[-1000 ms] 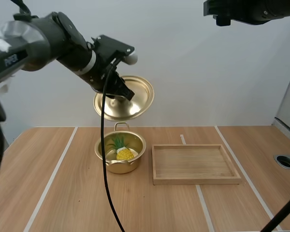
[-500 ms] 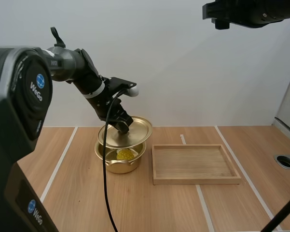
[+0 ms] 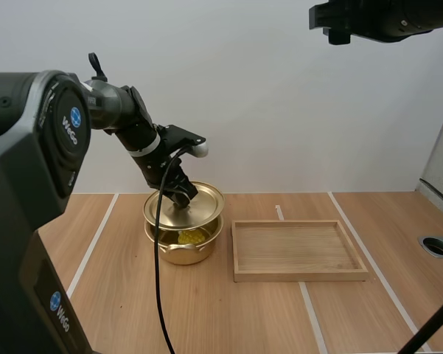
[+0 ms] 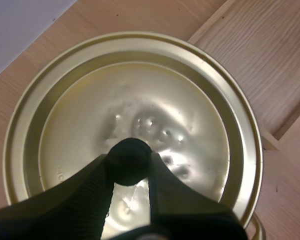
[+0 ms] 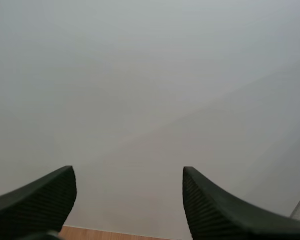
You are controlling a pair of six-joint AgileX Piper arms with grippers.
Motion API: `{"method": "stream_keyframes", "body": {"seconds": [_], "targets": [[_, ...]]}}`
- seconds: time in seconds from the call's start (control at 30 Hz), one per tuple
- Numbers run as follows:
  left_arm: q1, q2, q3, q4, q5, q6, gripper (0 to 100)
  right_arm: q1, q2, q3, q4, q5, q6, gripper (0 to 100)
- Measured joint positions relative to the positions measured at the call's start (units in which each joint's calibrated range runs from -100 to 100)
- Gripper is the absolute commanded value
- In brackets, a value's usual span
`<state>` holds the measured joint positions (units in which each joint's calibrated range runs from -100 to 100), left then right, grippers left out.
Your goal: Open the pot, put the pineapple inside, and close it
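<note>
Pinching the knob (image 4: 130, 159) of the dented gold lid (image 3: 200, 203), our left gripper (image 3: 180, 195) held it over the pot (image 3: 183, 252), centre-left; right gripper (image 5: 127, 172) gaped.

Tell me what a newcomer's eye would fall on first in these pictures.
The golden lid, pinched at its top by the left gripper, sits tilted over the pot at the table's middle. The yellow pineapple shows through the gap at the near side. Just to the right of the pot lies a wooden tray, and the right gripper is open, its arm raised high.
</note>
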<state>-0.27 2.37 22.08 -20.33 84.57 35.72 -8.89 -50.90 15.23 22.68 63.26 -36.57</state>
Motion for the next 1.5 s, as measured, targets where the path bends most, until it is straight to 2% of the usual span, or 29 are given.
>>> {"method": "stream_keyframes", "body": {"seconds": [0.3,0.5,0.6,0.7,0.83,0.87,0.9,1.1,1.3,1.5], "targets": [[0.00,2.75,1.34,0.82,0.00,0.11,0,0.00,0.00,0.00,0.00,0.00,0.00,100],[0.00,2.63,5.20,0.19,-5.96,1.89,0,0.00,0.00,0.00,0.00,-0.64,0.00,100],[-0.07,2.50,5.98,-0.25,-7.33,1.89,7,0.00,0.00,0.00,0.00,-0.64,0.00,100],[-0.07,2.50,6.03,-0.36,-7.54,1.89,25,0.00,0.00,0.00,0.00,-0.64,0.00,100],[-0.07,2.24,6.14,-0.36,-7.85,1.89,79,0.00,0.00,0.00,0.00,-0.64,-0.08,100],[-0.07,2.11,6.14,0.02,-8.24,1.89,97,0.00,0.00,0.00,0.00,-0.64,-0.08,100],[-0.07,1.96,6.14,0.42,-8.21,1.89,100,0.00,0.00,0.00,0.00,-0.64,-0.08,100],[0.00,-2.41,2.27,2.19,-11.51,1.60,100,0.00,0.00,0.00,0.00,-0.64,-0.08,100],[0.00,-11.63,-6.51,2.27,-29.31,-3.86,100,0.00,0.00,0.00,0.00,-0.64,-0.08,100],[0.00,-22.58,-14.18,2.27,-47.93,-13.96,100,0.00,0.00,0.00,-0.39,-0.64,-2.02,100]]}}
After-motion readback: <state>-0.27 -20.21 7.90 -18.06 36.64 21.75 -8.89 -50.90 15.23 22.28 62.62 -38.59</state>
